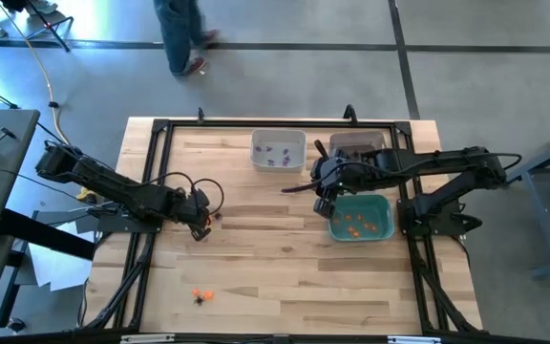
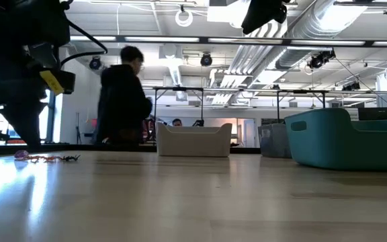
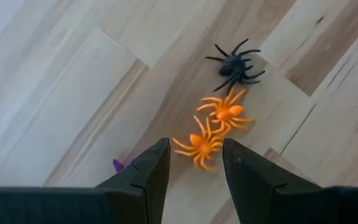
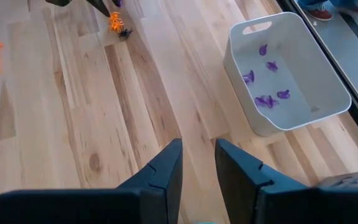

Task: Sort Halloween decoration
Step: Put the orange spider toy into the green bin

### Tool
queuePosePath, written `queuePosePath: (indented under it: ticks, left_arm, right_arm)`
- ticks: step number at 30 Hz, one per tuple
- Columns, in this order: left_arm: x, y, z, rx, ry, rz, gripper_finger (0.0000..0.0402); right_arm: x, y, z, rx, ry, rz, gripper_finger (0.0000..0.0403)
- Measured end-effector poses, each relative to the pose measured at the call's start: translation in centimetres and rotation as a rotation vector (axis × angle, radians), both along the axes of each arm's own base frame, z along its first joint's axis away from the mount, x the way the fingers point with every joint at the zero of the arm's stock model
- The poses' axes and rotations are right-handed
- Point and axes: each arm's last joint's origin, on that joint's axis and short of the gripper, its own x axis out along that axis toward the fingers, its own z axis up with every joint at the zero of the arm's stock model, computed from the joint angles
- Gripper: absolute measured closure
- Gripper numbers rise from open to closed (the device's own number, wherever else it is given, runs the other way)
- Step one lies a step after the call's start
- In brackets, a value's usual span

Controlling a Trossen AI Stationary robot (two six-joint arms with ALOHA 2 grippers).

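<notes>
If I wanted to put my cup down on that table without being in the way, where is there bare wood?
The widest bare wood is the middle strip, between the left pincer and the teal bin, and the near right corner. Crowded spots: the far edge around the white bin and right pincer, and the spiders near the front left.

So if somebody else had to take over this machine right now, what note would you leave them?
Left gripper: open, empty, above two small orange plastic spiders and a black plastic spider on the wooden table.
Right gripper: open, empty, by the teal bin.
Done: purple trinkets in the white bin, orange trinkets in the teal bin.
Left: those spiders, plus a small cluster near the table's front edge.
</notes>
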Motion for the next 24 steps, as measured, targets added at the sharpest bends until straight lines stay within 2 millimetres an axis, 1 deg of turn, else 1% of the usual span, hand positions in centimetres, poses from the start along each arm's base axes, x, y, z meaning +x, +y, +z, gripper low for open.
queuePosePath:
  ticks: [6,15,19,22,24]
  left_arm:
    - [0.3,-0.1,-0.3,0.013,-0.003,-0.018,0.0264]
    - [1.3,-0.3,-2.5,0.044,0.120,-0.019,0.0264]
    - [1.5,-0.4,-2.7,0.054,0.117,-0.007,0.0264]
    - [1.6,-0.4,-2.5,0.048,0.099,0.016,0.0274]
    - [1.7,-0.4,-2.2,0.036,0.088,0.018,0.0295]
  right_arm:
    - [0.0,0.0,0.0,0.001,0.000,0.000,0.0313]
    - [0.0,0.0,0.0,0.001,0.000,0.001,0.0313]
    - [0.0,0.0,0.0,0.001,0.000,0.000,0.0313]
    - [0.0,0.0,0.0,0.001,-0.001,0.001,0.0313]
    - [0.0,0.0,0.0,0.001,0.000,0.000,0.0313]
